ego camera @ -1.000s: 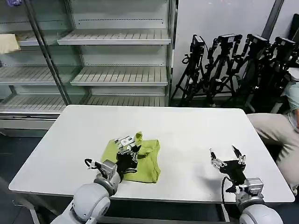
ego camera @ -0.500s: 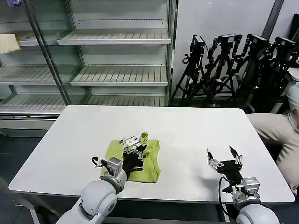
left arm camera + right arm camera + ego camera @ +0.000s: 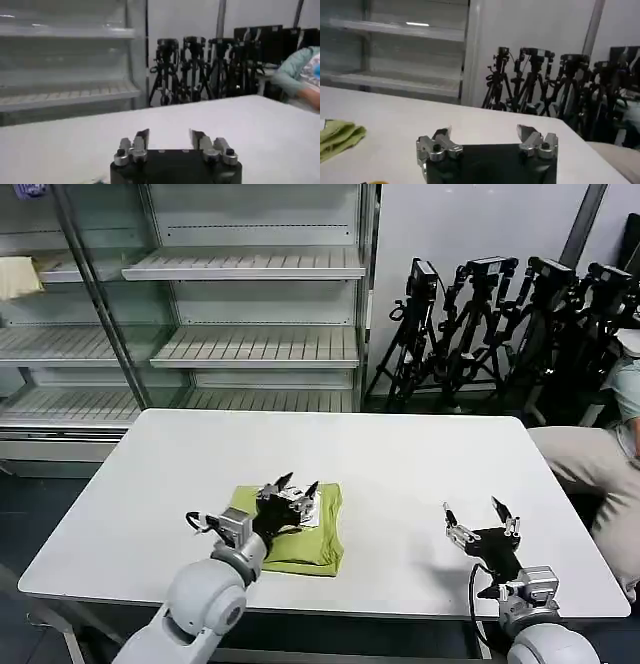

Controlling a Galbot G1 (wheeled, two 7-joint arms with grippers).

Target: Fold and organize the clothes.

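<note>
A lime yellow-green T-shirt of soft fabric [image 3: 315, 539] lies folded into a compact bundle on the near left part of a white rectangular table [image 3: 400, 459]. The left gripper [image 3: 296, 486] hovers over the shirt's far edge, its fingers spread apart. The right gripper [image 3: 483, 512] hangs above bare tabletop near the front right, well apart from the shirt, fingers also spread. Metal wire shelving [image 3: 250, 344] stands behind the table.

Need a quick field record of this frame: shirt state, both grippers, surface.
shirt: lime T-shirt, folded into a compact bundle, lying flat
surface: white table, shirt near its front edge
left gripper: open, over the shirt's far edge, holding nothing
right gripper: open, over bare table to the shirt's right, idle
</note>
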